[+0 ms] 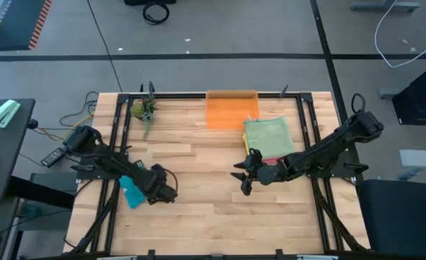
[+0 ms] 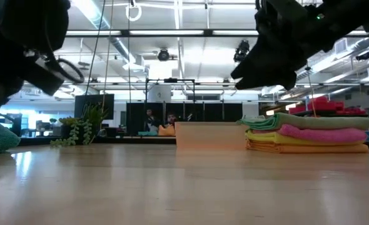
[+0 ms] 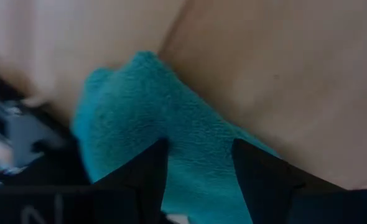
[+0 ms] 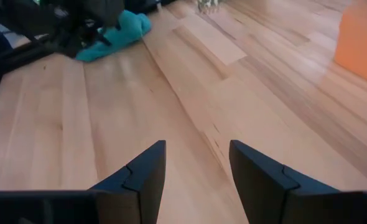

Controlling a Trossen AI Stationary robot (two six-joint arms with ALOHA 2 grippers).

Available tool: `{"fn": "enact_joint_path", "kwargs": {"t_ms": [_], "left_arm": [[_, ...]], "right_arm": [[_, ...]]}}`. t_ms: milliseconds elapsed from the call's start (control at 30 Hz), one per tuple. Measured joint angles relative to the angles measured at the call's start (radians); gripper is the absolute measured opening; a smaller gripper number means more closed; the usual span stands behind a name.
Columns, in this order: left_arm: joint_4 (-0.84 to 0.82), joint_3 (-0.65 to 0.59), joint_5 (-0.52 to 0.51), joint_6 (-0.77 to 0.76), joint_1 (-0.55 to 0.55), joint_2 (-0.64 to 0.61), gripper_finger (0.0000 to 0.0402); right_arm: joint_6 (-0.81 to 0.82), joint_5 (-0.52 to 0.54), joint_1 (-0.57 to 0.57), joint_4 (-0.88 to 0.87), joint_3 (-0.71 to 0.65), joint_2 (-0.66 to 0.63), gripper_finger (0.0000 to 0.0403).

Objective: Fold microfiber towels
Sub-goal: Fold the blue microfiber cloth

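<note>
A crumpled teal microfiber towel (image 1: 131,193) (image 3: 140,112) lies on the wooden table near its left edge. My left gripper (image 3: 199,171) (image 1: 154,190) is open right above it, pointing steeply down, with the cloth showing between and behind its fingers. A stack of folded towels (image 1: 267,137) (image 2: 306,132) lies at the right: green on top, then pink, yellow and orange. My right gripper (image 4: 196,168) (image 1: 243,179) hovers open over bare wood in front of that stack, holding nothing. The right wrist view also shows the teal towel (image 4: 118,30) farther off. My left gripper comes at the teal towel (image 3: 190,143) from above with open fingers. Whether the fingertips touch the cloth, I cannot tell. The towel lies on the table.
A translucent orange bin (image 1: 231,110) (image 2: 209,135) stands at the middle of the far edge, beside the stack. A small green plant (image 1: 146,110) stands at the far left corner. Black frame rails (image 1: 119,144) run along the table's sides. Bare wood lies between the two grippers.
</note>
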Motion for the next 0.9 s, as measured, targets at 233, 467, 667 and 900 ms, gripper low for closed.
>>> {"fn": "enact_joint_path", "kwargs": {"t_ms": [233, 467, 667, 900], "left_arm": [[0.178, -0.098, 0.035, -0.007, -0.002, -0.005, 0.0165], [0.149, -0.057, -0.045, 0.016, -0.02, -0.014, 0.0028], [0.052, 0.08, -0.185, 0.061, -0.029, -0.04, 0.0029], [0.197, 0.263, -0.458, 0.276, -0.027, -0.053, 0.0009]], "right_arm": [[-0.019, -0.012, 0.0, 0.009, 0.054, 0.029, 0.0183], [-0.031, -0.019, 0.0, 0.008, 0.072, 0.037, 0.0183], [-0.027, -0.019, 0.0, 0.001, 0.072, 0.034, 0.0183], [-0.026, -0.019, 0.002, -0.014, 0.072, 0.033, 0.0183]]}}
